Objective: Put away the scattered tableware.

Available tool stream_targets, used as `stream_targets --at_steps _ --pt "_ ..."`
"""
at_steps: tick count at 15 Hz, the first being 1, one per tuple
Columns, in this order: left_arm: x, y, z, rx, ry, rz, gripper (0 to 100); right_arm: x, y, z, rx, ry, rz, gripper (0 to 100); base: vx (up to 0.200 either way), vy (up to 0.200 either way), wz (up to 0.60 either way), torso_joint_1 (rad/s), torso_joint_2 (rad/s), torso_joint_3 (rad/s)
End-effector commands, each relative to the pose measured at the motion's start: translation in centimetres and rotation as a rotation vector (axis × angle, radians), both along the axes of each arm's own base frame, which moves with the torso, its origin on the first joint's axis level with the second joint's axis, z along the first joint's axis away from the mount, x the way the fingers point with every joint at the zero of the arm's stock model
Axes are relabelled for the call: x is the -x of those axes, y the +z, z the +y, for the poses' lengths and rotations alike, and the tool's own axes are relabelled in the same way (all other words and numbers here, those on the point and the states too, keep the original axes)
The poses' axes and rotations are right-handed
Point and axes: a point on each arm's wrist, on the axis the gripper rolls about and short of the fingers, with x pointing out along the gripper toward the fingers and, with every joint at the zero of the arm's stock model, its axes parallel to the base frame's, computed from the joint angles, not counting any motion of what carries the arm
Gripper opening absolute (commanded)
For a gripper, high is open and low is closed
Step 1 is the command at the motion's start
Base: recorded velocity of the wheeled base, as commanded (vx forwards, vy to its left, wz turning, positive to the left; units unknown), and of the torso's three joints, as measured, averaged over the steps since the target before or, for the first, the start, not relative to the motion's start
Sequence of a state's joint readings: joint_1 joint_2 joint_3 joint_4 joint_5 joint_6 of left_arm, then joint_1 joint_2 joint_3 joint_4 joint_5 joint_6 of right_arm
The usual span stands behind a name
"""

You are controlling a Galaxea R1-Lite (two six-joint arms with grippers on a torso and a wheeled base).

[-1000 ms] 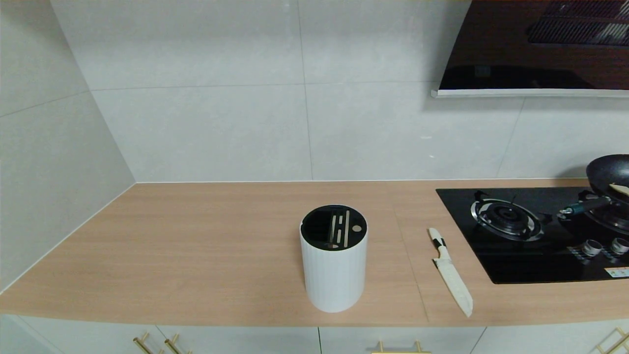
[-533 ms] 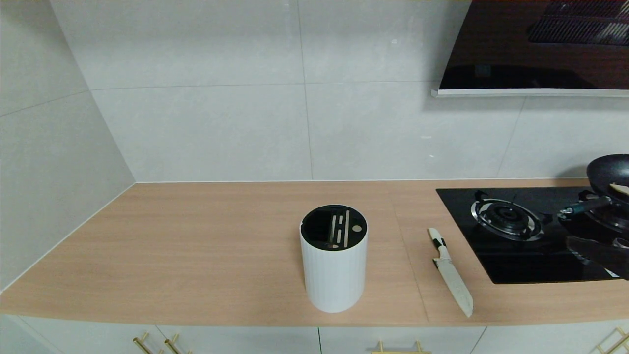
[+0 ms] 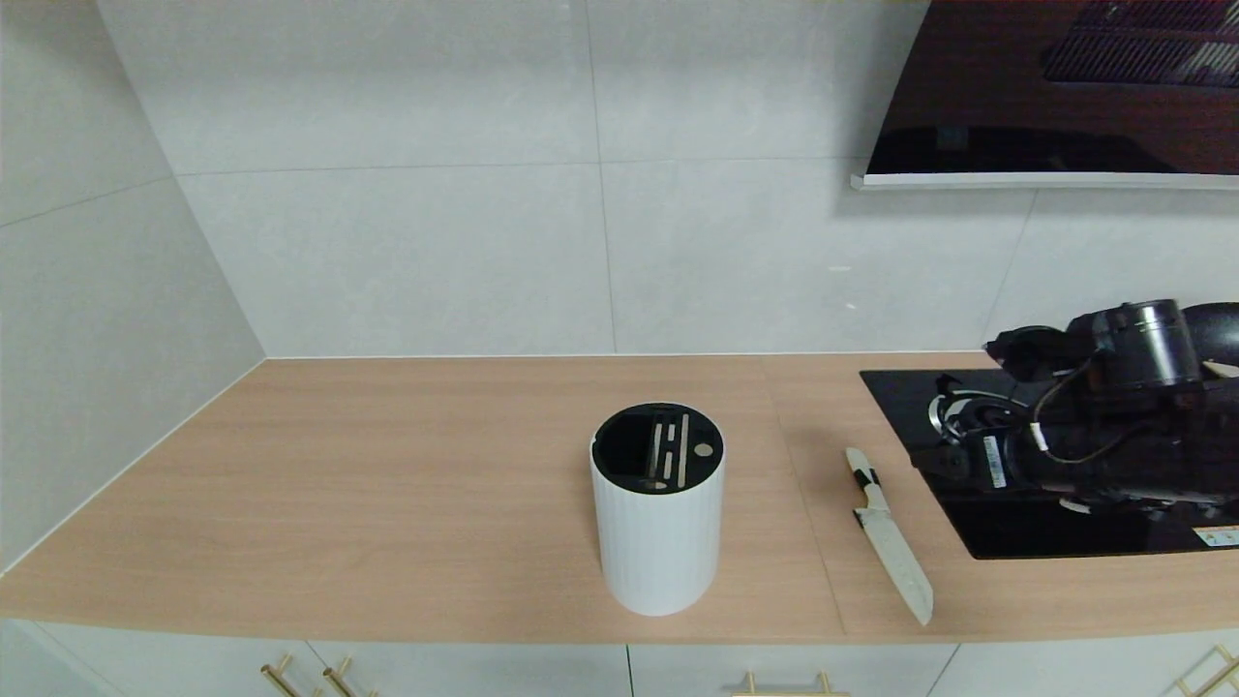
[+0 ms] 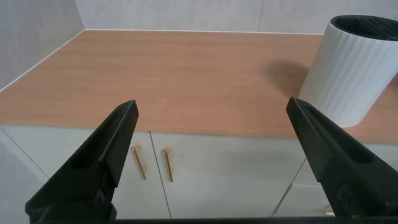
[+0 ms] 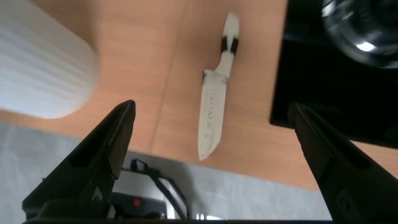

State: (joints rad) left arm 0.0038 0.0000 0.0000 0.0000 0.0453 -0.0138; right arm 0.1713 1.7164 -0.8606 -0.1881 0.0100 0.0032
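A knife (image 3: 888, 534) with a pale handle, a black band and a speckled white blade lies flat on the wooden counter (image 3: 387, 484). Its tip points toward the front edge. To its left stands a white ribbed knife holder (image 3: 660, 528) with a black slotted top. My right arm (image 3: 1094, 426) hangs over the stove, to the right of the knife. In the right wrist view my right gripper (image 5: 211, 112) is open above the knife (image 5: 212, 127), with the holder (image 5: 37, 68) off to one side. My left gripper (image 4: 211, 115) is open off the counter's front edge, near the holder (image 4: 351, 71).
A black gas stove (image 3: 978, 537) is set into the counter right of the knife, with a dark pan (image 3: 1222, 324) behind my arm. A range hood (image 3: 1045, 97) hangs above. Tiled walls close the back and left. Gold cabinet handles (image 4: 166, 163) sit below the counter edge.
My right arm has come into the head view from the right and now covers the burner and most of the pan. The knife and the holder have not moved.
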Motion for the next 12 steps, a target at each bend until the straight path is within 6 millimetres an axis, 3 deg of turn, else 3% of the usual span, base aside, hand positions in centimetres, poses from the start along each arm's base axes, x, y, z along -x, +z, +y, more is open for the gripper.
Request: stream_targets --at_steps 1,6,12 --pt "0.0 0.0 0.0 0.0 0.001 0.0 100 -3.2 -6.4 1.0 0.054 -0.014 0.139 100 0.0 0.0 0.0 0.0 0.0 0.0" --pt "0.0 0.0 0.0 0.002 0.001 0.0 100 -5.6 -12.8 2.2 0.112 -0.04 0.176 100 0.0 0.0 0.0 0.0 0.0 0.0" --pt "0.0 0.0 0.0 0.002 0.001 0.0 100 -7.4 -15.6 2.6 0.104 -0.059 0.102 100 0.0 0.0 0.0 0.0 0.0 0.0"
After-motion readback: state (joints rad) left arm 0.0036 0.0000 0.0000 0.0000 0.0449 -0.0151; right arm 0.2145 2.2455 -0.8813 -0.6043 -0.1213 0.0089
